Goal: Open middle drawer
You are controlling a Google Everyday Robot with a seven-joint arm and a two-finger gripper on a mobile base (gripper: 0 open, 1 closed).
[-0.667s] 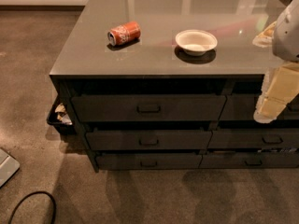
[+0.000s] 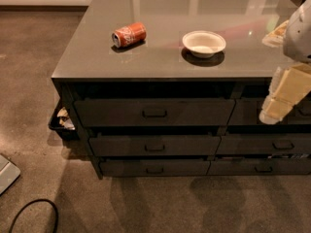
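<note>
Though its grip cannot be told, hand (image 2: 273,111) tip-down at far right, clear of middle drawer (image 2: 184,144).

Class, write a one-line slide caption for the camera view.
Gripper hovers at the right edge, apart from the middle drawer.

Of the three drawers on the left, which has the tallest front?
The top drawer, just under the countertop; the middle drawer and bottom drawer have slimmer fronts. The gripper hangs at the right edge.

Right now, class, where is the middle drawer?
In the camera view, the middle drawer sits just below centre, between the top drawer and bottom drawer; the claw hangs at the right edge.
</note>
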